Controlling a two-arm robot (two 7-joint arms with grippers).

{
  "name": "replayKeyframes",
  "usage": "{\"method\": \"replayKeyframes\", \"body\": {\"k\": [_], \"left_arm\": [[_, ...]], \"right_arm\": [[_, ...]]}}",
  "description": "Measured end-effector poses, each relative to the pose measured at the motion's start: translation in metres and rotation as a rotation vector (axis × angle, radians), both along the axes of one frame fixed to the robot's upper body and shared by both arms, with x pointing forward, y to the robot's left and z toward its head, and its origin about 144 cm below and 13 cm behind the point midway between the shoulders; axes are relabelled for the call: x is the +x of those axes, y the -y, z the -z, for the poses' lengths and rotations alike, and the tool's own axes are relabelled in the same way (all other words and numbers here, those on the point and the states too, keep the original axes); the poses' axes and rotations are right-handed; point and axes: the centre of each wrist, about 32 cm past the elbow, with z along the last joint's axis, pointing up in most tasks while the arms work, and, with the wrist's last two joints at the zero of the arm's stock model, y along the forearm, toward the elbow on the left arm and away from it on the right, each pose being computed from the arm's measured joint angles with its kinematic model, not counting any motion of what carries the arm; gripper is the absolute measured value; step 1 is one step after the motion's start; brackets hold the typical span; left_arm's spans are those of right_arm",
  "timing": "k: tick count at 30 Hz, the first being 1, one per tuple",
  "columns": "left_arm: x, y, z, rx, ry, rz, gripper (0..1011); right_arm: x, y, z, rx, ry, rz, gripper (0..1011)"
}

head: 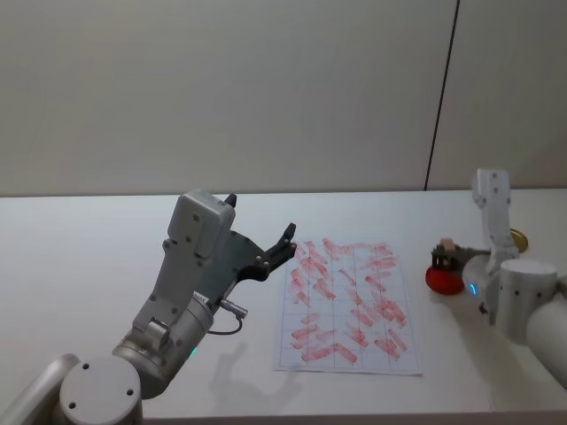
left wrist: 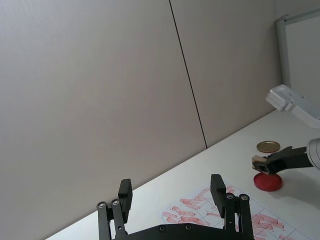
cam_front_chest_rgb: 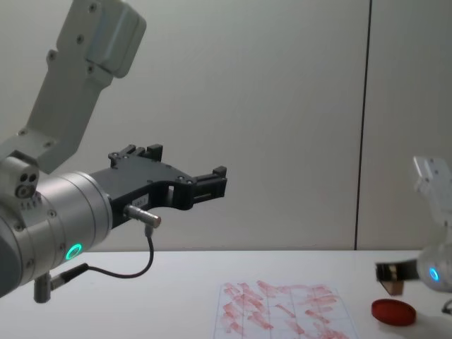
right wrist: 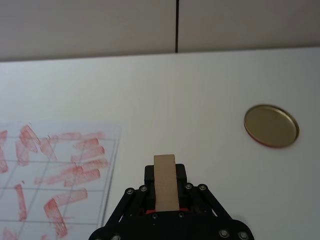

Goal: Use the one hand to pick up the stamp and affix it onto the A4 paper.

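White table (head: 89, 266) under plain grey wall panels, and I'm calling this roughly the halfway mark. Pick-up looks done: my right gripper (head: 446, 254), the one on the arm with the blue ring, is clamped on the stamp (right wrist: 165, 187), and from its wrist camera I see the little tan block standing upright between the fingers. Right now it hangs over the red ink pad (cam_front_chest_rgb: 394, 311), at the right of the table. From the chest camera I read a thin gap between the block's foot and the pad, so lifted, not pressed. Whether the face carries ink I can't tell from here. The brass-coloured disc (right wrist: 271, 125) lies flat on the table a little beyond the pad, untouched and out of my way. What's left is the real business: carry the stamp leftward to the A4 paper (head: 347, 305), which lies flat near the middle of the table, well apart from the pad, then press down. That sheet is already smeared with red prints across nearly every grid cell, so I'd judge a clean patch will be hard to find. My left gripper (head: 279, 248), on the arm with the green ring, hovers raised above the table just left of the sheet, jaws wide apart, holding nothing.
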Motion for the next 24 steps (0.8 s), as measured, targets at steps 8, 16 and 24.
{"method": "replayKeyframes", "body": {"k": [8,16,24], "left_arm": [[0.000,0.000,0.000,0.000,0.000,0.000,993],[0.000,0.000,0.000,0.000,0.000,0.000,993],[0.000,0.000,0.000,0.000,0.000,0.000,993]], "right_arm": [[0.001,-0.008,-0.018,0.007,0.085,-0.040,221],[-0.012,-0.023,-0.038,0.020,0.130,-0.116,220],[-0.028,-0.042,-0.044,0.028,0.109,-0.197,221]]}}
